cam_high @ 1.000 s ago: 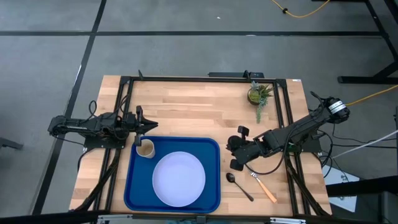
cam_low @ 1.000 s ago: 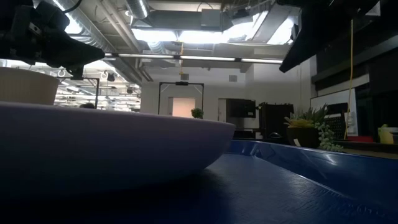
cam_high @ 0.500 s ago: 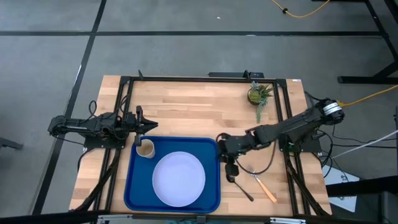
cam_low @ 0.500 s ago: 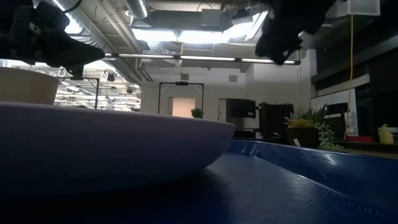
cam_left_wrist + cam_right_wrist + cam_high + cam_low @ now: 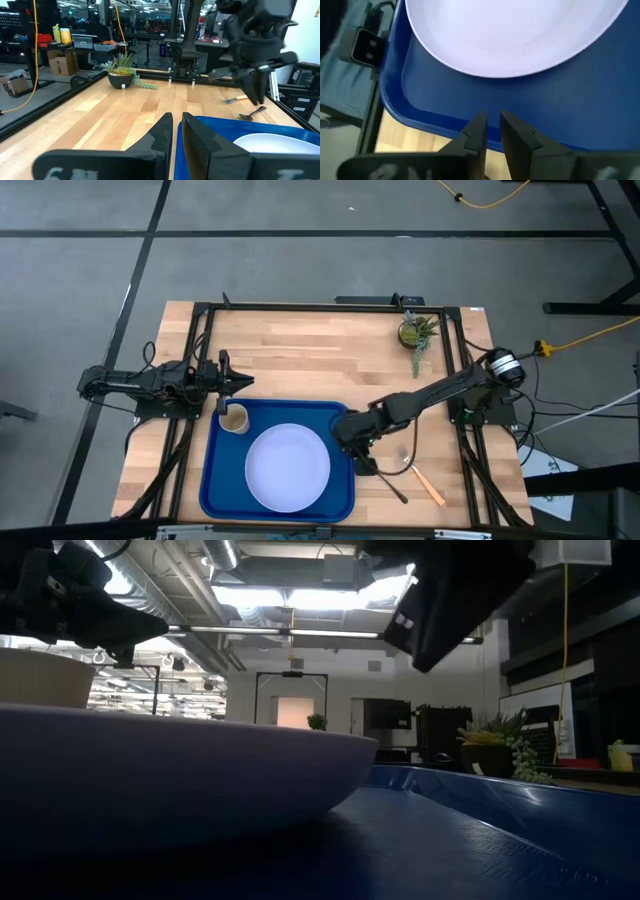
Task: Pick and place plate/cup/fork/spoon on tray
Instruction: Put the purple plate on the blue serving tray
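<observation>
High view showed the spoon (image 5: 384, 480) lying on the wooden table (image 5: 300, 350) just beside the right edge of the tray (image 5: 213, 480), its bowl partly hidden under the right gripper (image 5: 358, 455). The fork (image 5: 425, 478) lay a little farther from the tray, on the far side of the spoon. The plate (image 5: 288, 468) and the cup (image 5: 234, 419) already sat inside the tray, the cup in the corner nearest the left gripper (image 5: 226, 383).

Right wrist view showed the right gripper's fingers (image 5: 476, 131) nearly together, with only a thin gap and nothing between them, above the tray's rim. The left gripper, also narrow and empty, hung just outside the tray beside the cup.

In my judgement, the main risk was that the right gripper was too close to the tray's rim and could strike it on the way down, shifting the tray with the plate. With so narrow a gap, the fingers could also push the thin spoon handle away instead of catching it, perhaps against the fork.
</observation>
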Robot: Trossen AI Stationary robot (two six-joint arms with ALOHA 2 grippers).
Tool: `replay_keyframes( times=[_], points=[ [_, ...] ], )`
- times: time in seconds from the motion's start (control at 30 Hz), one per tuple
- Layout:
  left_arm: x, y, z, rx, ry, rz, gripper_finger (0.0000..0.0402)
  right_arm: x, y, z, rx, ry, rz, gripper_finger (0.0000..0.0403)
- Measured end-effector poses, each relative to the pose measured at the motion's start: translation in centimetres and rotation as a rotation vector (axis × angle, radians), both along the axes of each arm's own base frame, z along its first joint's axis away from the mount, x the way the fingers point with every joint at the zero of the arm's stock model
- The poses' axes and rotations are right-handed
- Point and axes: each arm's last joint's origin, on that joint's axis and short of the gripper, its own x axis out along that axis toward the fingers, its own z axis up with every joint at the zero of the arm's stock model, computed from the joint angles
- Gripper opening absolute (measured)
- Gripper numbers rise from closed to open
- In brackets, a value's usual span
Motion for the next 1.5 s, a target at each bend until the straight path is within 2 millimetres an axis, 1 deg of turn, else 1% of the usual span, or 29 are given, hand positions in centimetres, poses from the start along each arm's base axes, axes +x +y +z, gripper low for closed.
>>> replay_keyframes(
  times=[0.1, 0.23, 0.3, 0.37, 0.47, 0.67, 0.83, 1.0, 1.5],
  points=[
    [0.0, 0.0, 0.0, 0.0, 0.0, 0.0, 0.0034, 1.0, 0.8, 0.0, -0.058, 0.056, 0.027, 0.0057],
    [0.0, 0.0, 0.0, 0.0, 0.0, 0.0, 0.0034, 2.3, 1.2, -2.0, -0.095, 0.141, 0.042, 0.0057],
    [0.0, 0.0, 0.0, 0.0, 0.0, 0.0, 0.0034, 2.6, 1.4, -3.0, -0.084, 0.177, 0.049, 0.0057],
    [0.0, 0.0, 0.0, 0.0, 0.0, 0.0, 0.0034, 2.9, 1.6, -3.6, -0.067, 0.201, 0.059, 0.0057],
    [0.0, 0.0, 0.0, 0.0, 0.0, 0.0, 0.0034, 3.2, 1.7, -3.5, -0.073, 0.186, 0.052, 0.0057],
    [0.0, 0.0, 0.0, 0.0, 0.0, 0.0, 0.0034, 3.3, 1.6, -3.6, -0.095, 0.179, 0.051, 0.0057],
    [0.0, 0.0, 0.0, 0.0, 0.001, 0.0, 0.0034, 3.6, 1.3, -5.0, -0.118, 0.197, 0.079, 0.0057],
    [0.0, 0.0, 0.0, 0.0, 0.001, 0.0, 0.0034, 4.5, 0.9, -5.8, -0.119, 0.16, 0.088, 0.0057],
    [0.0, 0.0, 0.0, 0.0, 0.001, 0.0, 0.0034, 5.9, 0.8, -5.6, -0.15, -0.023, 0.212, 0.0057]
  ],
)
